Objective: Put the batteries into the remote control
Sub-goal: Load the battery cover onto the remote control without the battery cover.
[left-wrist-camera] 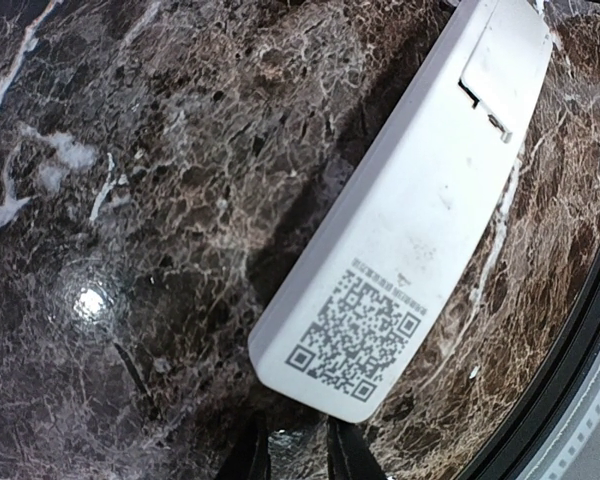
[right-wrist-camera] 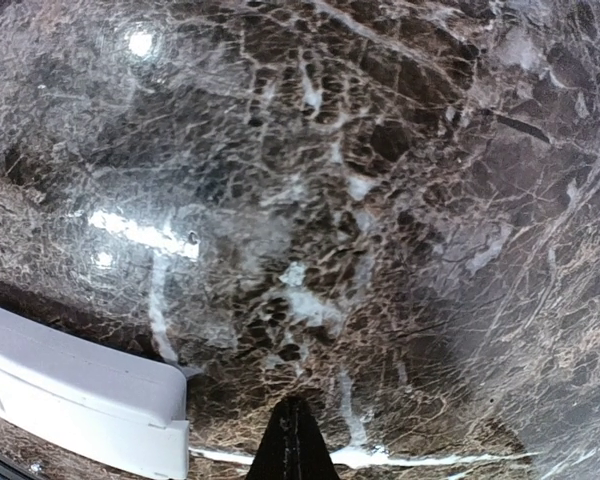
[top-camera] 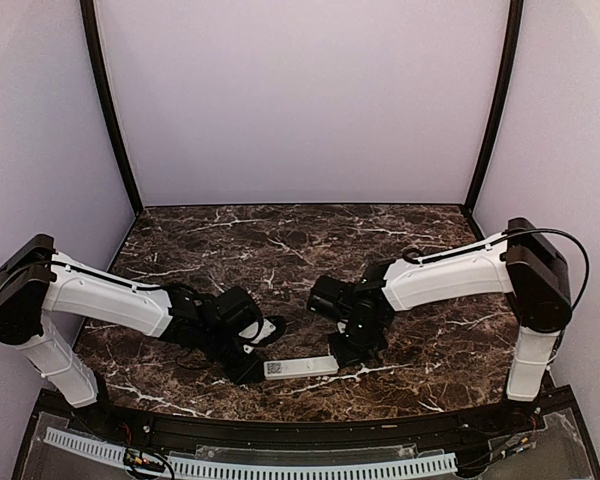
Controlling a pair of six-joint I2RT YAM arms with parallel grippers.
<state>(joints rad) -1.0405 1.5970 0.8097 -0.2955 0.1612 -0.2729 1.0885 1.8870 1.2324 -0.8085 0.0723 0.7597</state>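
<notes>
The remote control (top-camera: 300, 367) lies flat near the table's front edge, back side up, with a QR code on the end nearest the left arm (left-wrist-camera: 420, 210). Its battery cover (left-wrist-camera: 505, 60) sits in place at the far end. My left gripper (left-wrist-camera: 298, 455) is low at the QR end (top-camera: 252, 368); its fingers stand a narrow gap apart and only marble shows between them. My right gripper (right-wrist-camera: 292, 430) is shut and empty, just right of the remote's other end (right-wrist-camera: 80, 395), close to the table (top-camera: 340, 352). The batteries are out of view.
The dark marble table (top-camera: 280, 240) stretches behind both arms to the pale back wall. A black rim (left-wrist-camera: 570, 380) runs along the front edge, just beyond the remote. A white perforated strip (top-camera: 250, 465) lies below that edge.
</notes>
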